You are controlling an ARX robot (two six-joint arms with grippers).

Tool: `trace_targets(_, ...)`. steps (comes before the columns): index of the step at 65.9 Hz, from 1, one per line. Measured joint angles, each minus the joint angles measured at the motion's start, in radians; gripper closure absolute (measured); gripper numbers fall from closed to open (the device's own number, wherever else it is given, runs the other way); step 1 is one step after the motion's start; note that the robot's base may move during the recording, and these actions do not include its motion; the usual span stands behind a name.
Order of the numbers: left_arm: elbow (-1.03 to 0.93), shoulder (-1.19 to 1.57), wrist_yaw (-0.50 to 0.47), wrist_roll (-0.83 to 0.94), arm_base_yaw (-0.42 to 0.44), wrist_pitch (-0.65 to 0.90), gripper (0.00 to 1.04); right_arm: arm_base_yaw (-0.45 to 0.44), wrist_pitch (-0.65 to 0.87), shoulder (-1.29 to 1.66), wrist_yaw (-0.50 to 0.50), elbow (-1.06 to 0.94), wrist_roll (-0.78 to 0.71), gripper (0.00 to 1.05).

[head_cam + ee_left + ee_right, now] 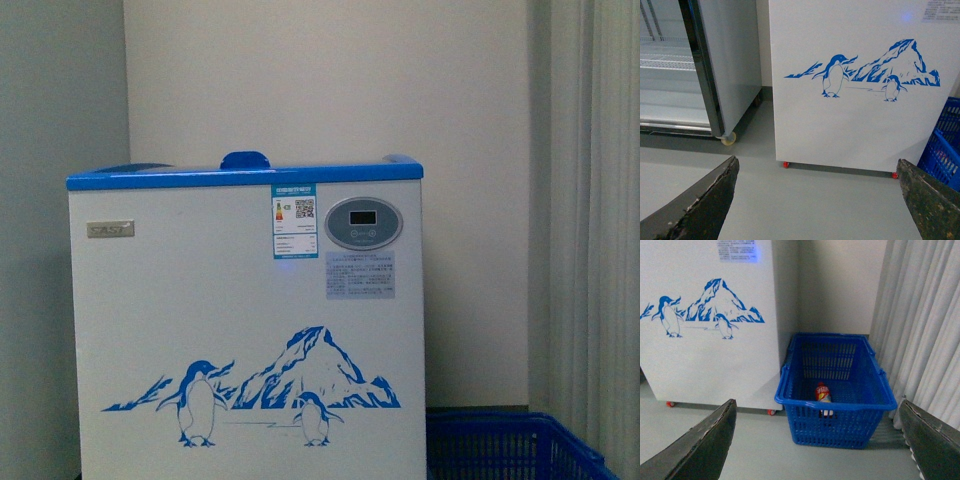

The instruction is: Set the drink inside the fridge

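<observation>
The fridge (245, 330) is a white chest freezer with a blue top rim and a penguin-and-mountain picture; it fills the front view, and its front panel also shows as the fridge (860, 120) and the fridge (705, 355) in the wrist views. The drink (823, 392), a small bottle with a red label, lies inside a blue crate (837, 427) to the right of the fridge. My right gripper (817, 440) is open, well short of the crate. My left gripper (817, 200) is open over bare floor before the fridge.
A pale grey cabinet (732, 65) with an open glass door stands left of the fridge. Grey curtains (920, 325) hang right of the crate. The blue crate (515, 448) shows at the front view's lower right. Grey floor lies before both grippers.
</observation>
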Motion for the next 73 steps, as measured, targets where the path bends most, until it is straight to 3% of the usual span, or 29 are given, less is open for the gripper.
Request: trace_targets(73,0.000,0.000,0.000,0.000,0.000,0.000,0.08,0.000,0.000,0.000,0.000,0.000,0.000,0.07)
